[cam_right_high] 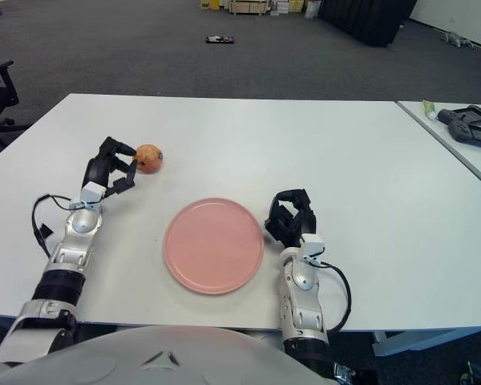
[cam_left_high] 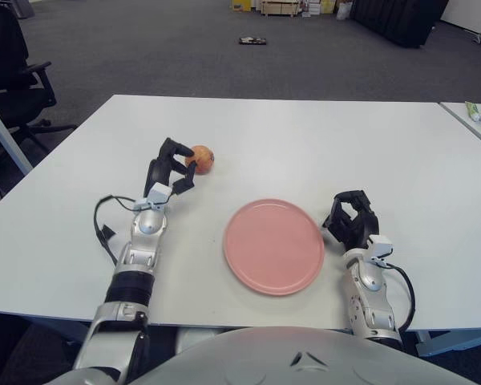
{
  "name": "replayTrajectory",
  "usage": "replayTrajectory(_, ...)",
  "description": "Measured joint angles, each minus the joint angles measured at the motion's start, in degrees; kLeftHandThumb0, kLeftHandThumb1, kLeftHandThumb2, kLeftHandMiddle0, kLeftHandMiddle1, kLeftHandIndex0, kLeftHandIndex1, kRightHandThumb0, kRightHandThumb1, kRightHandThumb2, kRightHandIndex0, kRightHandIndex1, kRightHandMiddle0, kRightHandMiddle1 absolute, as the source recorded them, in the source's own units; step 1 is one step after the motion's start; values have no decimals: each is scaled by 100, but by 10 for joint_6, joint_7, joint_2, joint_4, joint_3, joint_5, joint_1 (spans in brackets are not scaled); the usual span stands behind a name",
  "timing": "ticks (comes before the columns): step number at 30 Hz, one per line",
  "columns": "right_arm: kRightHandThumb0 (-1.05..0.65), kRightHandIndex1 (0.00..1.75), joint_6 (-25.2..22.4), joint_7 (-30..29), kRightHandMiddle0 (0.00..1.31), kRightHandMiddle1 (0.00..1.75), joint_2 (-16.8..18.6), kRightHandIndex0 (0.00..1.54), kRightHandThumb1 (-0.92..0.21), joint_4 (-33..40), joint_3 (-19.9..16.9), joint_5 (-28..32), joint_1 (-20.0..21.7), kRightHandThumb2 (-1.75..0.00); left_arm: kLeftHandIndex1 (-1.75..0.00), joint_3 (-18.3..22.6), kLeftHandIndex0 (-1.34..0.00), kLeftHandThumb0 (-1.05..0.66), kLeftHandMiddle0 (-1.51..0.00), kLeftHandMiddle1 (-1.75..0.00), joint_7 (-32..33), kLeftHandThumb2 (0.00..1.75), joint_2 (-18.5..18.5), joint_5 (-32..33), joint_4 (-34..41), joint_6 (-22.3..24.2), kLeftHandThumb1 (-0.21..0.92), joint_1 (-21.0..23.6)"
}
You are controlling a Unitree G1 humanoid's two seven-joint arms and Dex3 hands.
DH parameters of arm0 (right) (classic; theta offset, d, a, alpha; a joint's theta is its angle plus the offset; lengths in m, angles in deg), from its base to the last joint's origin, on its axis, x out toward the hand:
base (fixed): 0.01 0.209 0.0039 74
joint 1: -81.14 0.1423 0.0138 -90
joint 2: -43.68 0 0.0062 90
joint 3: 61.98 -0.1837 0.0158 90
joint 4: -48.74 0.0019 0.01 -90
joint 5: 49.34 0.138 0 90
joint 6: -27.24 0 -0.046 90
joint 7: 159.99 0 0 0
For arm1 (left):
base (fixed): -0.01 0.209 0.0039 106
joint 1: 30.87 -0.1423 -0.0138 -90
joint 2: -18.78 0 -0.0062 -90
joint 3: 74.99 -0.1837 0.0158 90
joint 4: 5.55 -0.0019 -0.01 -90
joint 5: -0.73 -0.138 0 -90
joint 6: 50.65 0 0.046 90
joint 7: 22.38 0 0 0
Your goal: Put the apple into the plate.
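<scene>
One apple (cam_left_high: 202, 159) sits on the white table (cam_left_high: 385, 152), just beyond and to the right of the left hand (cam_left_high: 170, 171); the black fingers (cam_left_high: 183, 184) are spread partway around its near-left side, close to or just touching the skin, and I cannot tell whether they grip it yet, so I judge it still resting on the table; the pink plate (cam_left_high: 274, 245) lies nearer the robot and to the right of that hand, apart from the apple. The right hand (cam_left_high: 350, 220) shows just right of the plate's rim, fingers curled and holding nothing. To do the grasp well, the left hand should likely push a little further so the fingers wrap past the apple's widest part; closing too early could roll it away.
</scene>
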Motion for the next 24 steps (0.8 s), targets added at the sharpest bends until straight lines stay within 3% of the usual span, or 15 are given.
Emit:
replayTrajectory(1,-40,175,1,0,40,175,0,93,-60,-1,0,0,0,-97,-104,-11,-2,-77,-5,-83,2,68,-13,-22,-10,-4,71,9)
replayTrajectory(4,-40,175,1,2,40,175,0,93,-60,-2,-1,0,2,-97,-72,-38,-1,-89,-2,-50,8,54,-48,-76,-44,-5,77,34)
replayTrajectory(6,-40,175,1,3,40,175,0,93,-60,-3,-2,1,2,-97,-57,-55,0,-94,-1,-36,18,48,-67,-107,-65,-3,80,49)
replayTrajectory(9,-40,175,1,4,40,175,0,93,-60,-3,-4,1,3,-97,-20,-89,0,-102,0,-9,42,37,-93,-167,-91,0,84,72)
replayTrajectory(14,-40,175,3,4,40,175,0,93,-60,-3,-5,0,4,-97,-3,-129,0,-104,0,-1,63,31,-122,-223,-114,2,83,98)
replayTrajectory(24,-40,175,3,4,41,175,0,95,-58,-4,-5,-2,4,-99,0,-160,0,-105,0,0,58,22,-130,-232,-140,-18,82,150)
